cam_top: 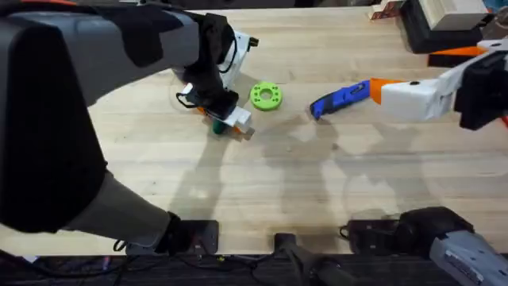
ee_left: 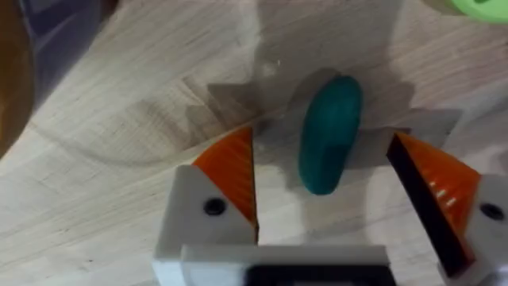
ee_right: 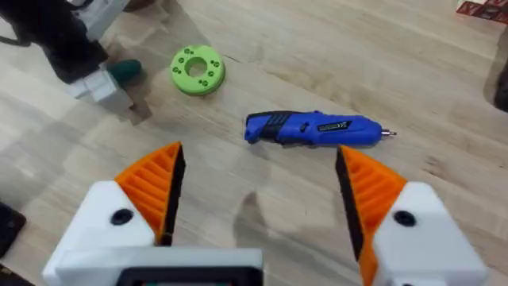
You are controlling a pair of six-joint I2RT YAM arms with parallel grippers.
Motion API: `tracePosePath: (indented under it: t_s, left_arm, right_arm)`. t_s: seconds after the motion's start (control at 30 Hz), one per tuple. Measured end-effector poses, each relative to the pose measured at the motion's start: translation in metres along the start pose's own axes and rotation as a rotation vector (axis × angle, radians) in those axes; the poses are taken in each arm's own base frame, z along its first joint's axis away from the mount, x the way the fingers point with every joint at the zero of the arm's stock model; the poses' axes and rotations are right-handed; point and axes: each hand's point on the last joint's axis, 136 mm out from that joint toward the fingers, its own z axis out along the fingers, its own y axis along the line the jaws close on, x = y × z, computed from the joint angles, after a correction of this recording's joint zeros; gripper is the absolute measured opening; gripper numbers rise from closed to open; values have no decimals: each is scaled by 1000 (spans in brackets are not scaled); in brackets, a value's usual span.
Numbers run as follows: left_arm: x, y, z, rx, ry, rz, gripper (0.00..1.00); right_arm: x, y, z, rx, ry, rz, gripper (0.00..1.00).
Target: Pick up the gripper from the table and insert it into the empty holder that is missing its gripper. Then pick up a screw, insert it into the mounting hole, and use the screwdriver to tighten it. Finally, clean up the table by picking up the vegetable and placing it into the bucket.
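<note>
The dark green vegetable (ee_left: 329,131) lies on the wooden table between the orange pads (ee_left: 234,171) of my left gripper (ee_left: 329,187), which is open around it without touching. From overhead, that left gripper (cam_top: 226,119) hangs low over the vegetable (cam_top: 216,125). The blue screwdriver (cam_top: 341,99) lies on the table just beyond my right gripper (cam_top: 375,89). The right gripper (ee_right: 262,191) is open and empty, with the screwdriver (ee_right: 313,129) lying ahead of its fingertips. The small orange gripper piece, the screw and the holder are out of view.
A green ring-shaped disc (cam_top: 266,96) sits between the vegetable and the screwdriver. A dark curved wall with a brown rim (ee_left: 32,56), perhaps the bucket, stands close to my left gripper. Boxes (cam_top: 444,20) crowd the far right corner. My left arm (cam_top: 79,103) covers the table's left side.
</note>
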Motion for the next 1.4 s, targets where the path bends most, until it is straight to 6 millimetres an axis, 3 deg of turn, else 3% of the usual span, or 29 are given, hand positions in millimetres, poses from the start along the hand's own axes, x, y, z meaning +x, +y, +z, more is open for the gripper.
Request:
tracePosePath:
  t_s: [0.47,0.67,0.77,0.9,0.93,1.4]
  left_arm:
    - [-1,0,6,-3,-17,0,994]
    - [-2,0,6,-2,-21,0,925]
    - [-1,-1,6,2,-21,-4,754]
    - [-1,-3,6,14,-22,-2,159]
    - [-1,-3,5,14,-24,2,48]
    - [1,-3,3,13,-12,-2,27]
  right_arm:
    - [0,0,0,0,0,0,994]
    - [0,0,0,0,0,0,994]
    - [0,0,0,0,0,0,994]
    - [0,0,0,0,0,0,994]
    - [0,0,0,0,0,0,994]
    - [0,0,0,0,0,3,994]
